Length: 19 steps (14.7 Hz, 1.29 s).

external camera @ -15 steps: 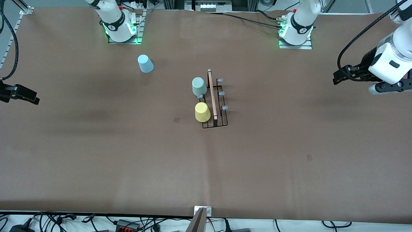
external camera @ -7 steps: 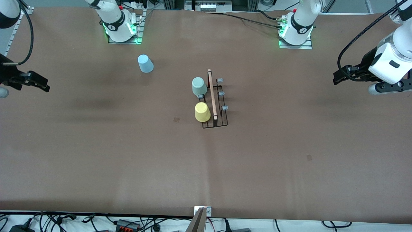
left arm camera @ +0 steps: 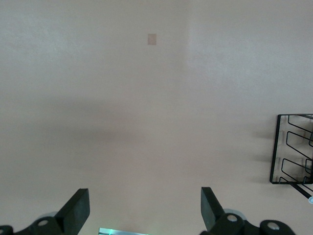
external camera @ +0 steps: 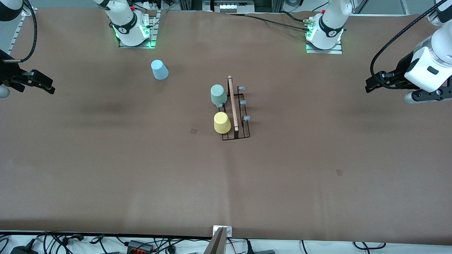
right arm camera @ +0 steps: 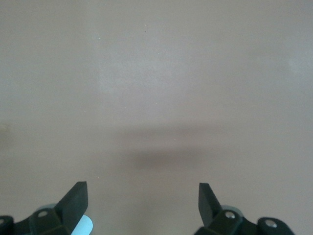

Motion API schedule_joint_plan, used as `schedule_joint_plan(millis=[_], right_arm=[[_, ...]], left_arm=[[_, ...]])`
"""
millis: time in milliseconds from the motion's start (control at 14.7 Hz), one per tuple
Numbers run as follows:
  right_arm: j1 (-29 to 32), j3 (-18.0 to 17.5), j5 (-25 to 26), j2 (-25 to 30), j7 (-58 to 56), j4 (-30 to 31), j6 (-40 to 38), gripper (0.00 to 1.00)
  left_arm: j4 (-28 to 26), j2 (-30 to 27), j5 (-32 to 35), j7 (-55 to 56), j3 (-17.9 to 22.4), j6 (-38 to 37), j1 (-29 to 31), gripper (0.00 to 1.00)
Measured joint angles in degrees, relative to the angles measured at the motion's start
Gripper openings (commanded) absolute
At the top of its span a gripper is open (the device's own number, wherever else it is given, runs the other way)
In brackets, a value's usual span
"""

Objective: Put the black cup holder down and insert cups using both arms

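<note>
The rack (external camera: 235, 109) sits mid-table, green cup (external camera: 218, 95) and yellow cup (external camera: 222, 122) already on it. Blue cup (external camera: 159, 69) remains, toward my right base. My right gripper (external camera: 33, 82) and left gripper (external camera: 379, 82) hang empty, fingers apart, well away from the rack. Next, I judge: right reaches for blue.

Black cup holder (external camera: 236, 113) mid-table, upright, well apart from both raised grippers (each out at its table end). Sage cup (external camera: 218, 95) and yellow cup (external camera: 222, 122) inverted on its prongs. Blue cup (external camera: 159, 69) inverted on table, nearer right gripper.
</note>
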<state>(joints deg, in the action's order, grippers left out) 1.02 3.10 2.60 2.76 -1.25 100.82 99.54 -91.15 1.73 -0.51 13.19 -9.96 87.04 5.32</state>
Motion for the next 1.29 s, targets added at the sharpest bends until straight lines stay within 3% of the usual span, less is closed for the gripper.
schedule_joint_plan(millis=[1019, 1290], right_arm=[[-0.10, -0.12, 0.00, -1.05, 0.00, -2.67, 0.85, 1.00], [0.83, -2.41, 0.00, -1.05, 0.04, -2.79, 0.84, 1.00]], left_arm=[[0.00, 0.00, 0.00, 0.00, 0.00, 0.00, 0.01, 1.00], [0.00, 0.00, 0.00, 0.00, 0.00, 0.00, 0.27, 1.00]])
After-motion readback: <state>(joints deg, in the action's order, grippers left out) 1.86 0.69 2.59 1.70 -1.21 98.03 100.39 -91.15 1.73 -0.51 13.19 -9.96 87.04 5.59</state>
